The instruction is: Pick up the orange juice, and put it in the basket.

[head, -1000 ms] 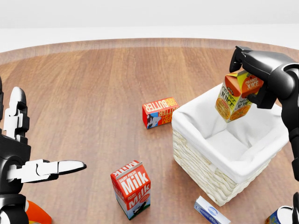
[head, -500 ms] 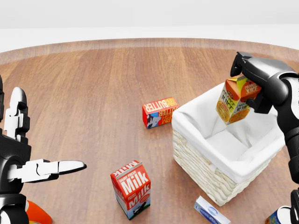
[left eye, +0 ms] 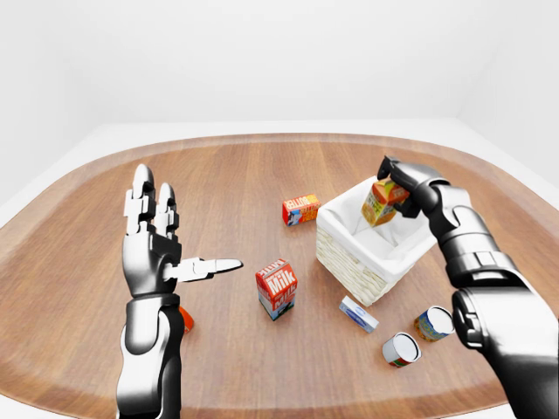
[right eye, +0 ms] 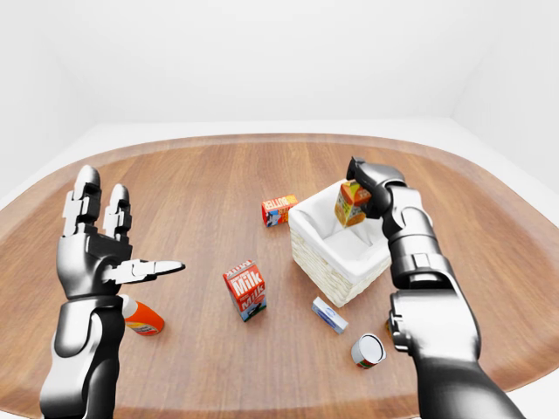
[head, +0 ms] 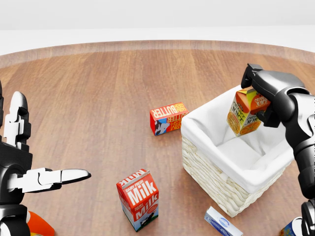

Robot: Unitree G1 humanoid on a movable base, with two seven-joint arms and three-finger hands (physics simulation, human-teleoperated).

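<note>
Over the white-lined wicker basket (head: 216, 189), my right hand (head: 268, 96) has sunk a little in the last second, fingers clamped round the tilted orange juice carton (head: 244, 111), now lower inside the rim. Release looks near. My left hand (head: 22, 167) hangs open, empty.

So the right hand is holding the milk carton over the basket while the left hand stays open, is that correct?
Not quite: the right hand holds the orange juice over the basket, as the head view shows. The milk carton stands on the table. The left hand is open.
</note>
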